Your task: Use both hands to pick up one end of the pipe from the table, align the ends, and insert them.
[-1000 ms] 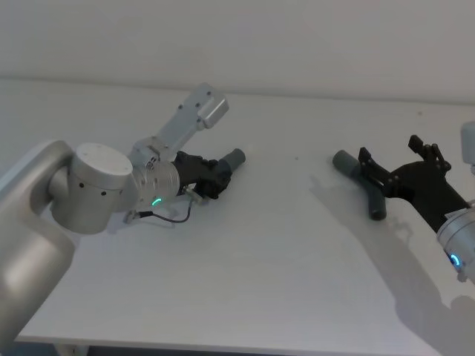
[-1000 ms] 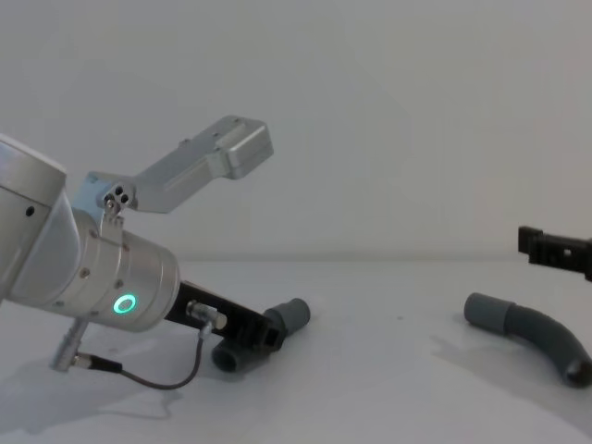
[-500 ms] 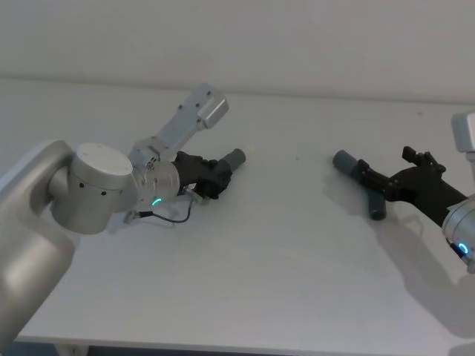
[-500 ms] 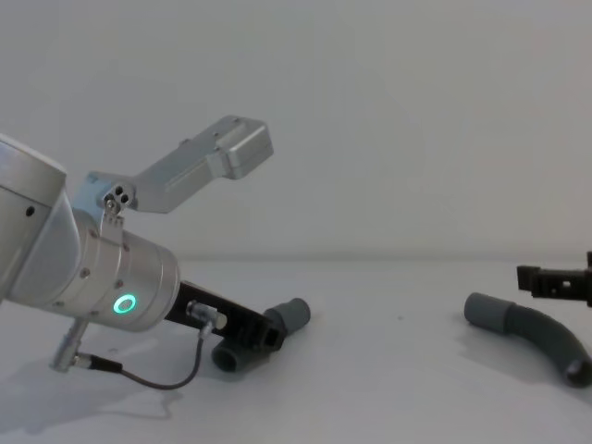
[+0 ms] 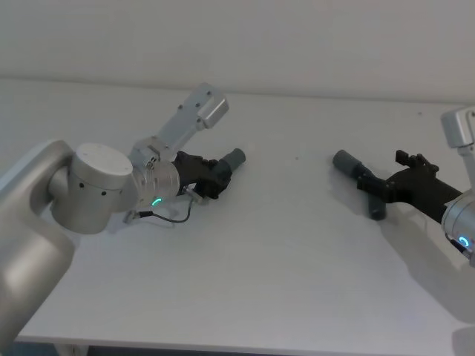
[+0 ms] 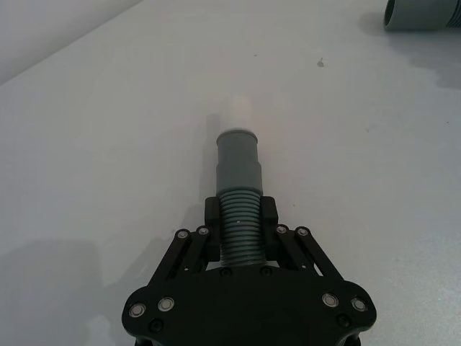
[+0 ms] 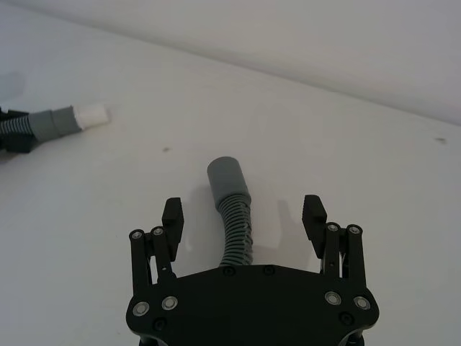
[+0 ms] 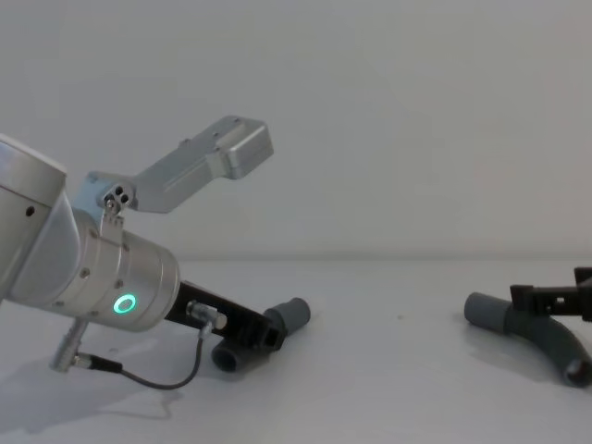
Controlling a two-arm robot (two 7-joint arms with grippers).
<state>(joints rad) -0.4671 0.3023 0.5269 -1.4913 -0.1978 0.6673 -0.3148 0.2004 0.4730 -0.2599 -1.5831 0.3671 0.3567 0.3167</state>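
The pipe lies in two dark-grey pieces on the white table (image 5: 282, 252). My left gripper (image 5: 215, 176) (image 6: 240, 223) is shut on the ribbed part of the left piece (image 5: 235, 158) (image 8: 291, 316), low on the table. That piece's smooth cuff (image 6: 238, 155) ends in a plain grey rim (image 6: 236, 115) and points toward the right piece. My right gripper (image 5: 390, 174) (image 7: 243, 215) is open and straddles the right piece (image 5: 349, 165) (image 8: 490, 313), one finger on each side of its ribbed bend. Its cuff (image 7: 225, 176) sticks out past the fingertips.
The left arm's silver wrist (image 5: 100, 189) with its green ring light and camera bracket (image 5: 200, 111) takes up the table's left side. A wide bare stretch of table separates the two pieces. A pale wall rises behind the table's far edge.
My right gripper has come down and forward over the right piece, and its open fingers now flank it. The left gripper and its piece have not moved.
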